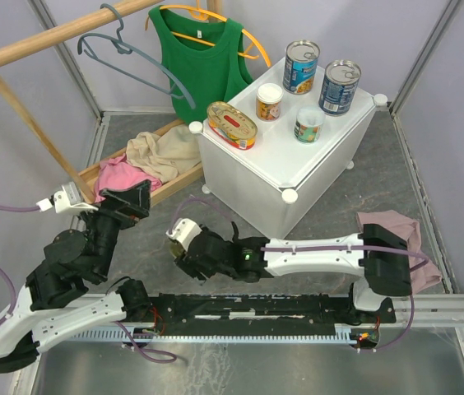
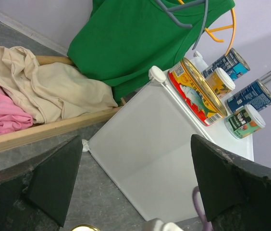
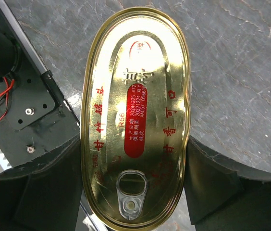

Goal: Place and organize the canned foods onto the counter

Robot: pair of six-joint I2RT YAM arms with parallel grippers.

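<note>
Left gripper jaws wide apart, empty; right gripper clamped across the long sides of the sixth can, an oval gold tin, low over the grey floor, short of the counter; risk: slick curved rim twists or slips on lift, or clips the placed oval tin at the counter's edge

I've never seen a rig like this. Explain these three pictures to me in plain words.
The wide picture looks down on two robot arms mounted side by side. The other two come from cameras on their wrists. On the white cabinet stand two tall blue cans, two small white-lidded cans and an oval gold tin. Beside it lies a wooden tray of clothes. The right gripper clamps a second oval tin between its two fingers. The left gripper is open and empty, facing the cabinet.
</note>
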